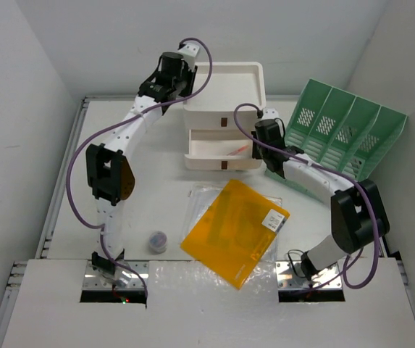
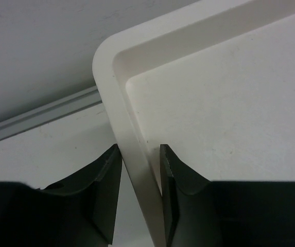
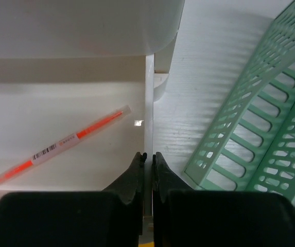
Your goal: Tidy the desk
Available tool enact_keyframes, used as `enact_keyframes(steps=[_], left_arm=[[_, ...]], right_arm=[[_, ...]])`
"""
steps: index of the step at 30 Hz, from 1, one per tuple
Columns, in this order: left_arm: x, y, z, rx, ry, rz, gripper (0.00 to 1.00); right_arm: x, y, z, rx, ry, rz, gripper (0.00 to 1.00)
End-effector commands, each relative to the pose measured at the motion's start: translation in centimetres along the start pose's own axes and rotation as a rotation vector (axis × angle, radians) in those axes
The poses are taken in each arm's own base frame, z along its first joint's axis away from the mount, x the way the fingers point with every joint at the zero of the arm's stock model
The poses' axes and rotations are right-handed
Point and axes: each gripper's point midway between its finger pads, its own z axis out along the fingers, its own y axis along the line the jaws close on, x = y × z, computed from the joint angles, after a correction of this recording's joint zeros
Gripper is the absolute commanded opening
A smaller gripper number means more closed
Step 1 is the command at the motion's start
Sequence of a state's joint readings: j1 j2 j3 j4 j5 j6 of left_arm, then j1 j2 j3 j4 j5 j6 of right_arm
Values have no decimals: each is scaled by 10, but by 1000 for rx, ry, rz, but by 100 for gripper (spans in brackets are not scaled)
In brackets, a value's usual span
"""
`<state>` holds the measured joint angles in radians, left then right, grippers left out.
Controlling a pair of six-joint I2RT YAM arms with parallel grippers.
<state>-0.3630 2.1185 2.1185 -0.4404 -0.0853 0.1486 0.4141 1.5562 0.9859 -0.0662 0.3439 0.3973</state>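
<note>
Right tool (image 3: 149, 154) pinches the drawer (image 3: 149, 98) wall; only its view shows the barcode on the pen (image 3: 59, 146). Left tool (image 2: 140, 149) clamps the drawer box (image 2: 104, 62) rim, bare desk (image 2: 49, 149) lower left.

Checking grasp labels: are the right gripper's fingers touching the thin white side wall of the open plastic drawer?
Touching. The right wrist view shows both fingers of the right gripper pressed against the thin white drawer wall, no gap.
</note>
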Motion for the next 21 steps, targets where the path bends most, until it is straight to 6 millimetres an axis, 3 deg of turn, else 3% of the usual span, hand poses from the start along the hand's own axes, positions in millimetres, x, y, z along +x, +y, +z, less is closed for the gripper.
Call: enact_keyframes(steps=[1,5,11,17,21], left_arm=[[23,-2,-8,46,86,72,3],[25,-5,-8,62,91,80,0],[25,-9,-9,87,90,76,0],[27,-17,-11,134,99,67,0],[26,-16,-12,127,98,78,0]], right_arm=[[-39,-6,7,53,-105,45,0],[-69,-6,7,81,-208,153,0],[-93,-5,7,88,-325,338,0],[-107,-6,10,99,-409,491,0],[-111,-14,17,157,-420,422,0]])
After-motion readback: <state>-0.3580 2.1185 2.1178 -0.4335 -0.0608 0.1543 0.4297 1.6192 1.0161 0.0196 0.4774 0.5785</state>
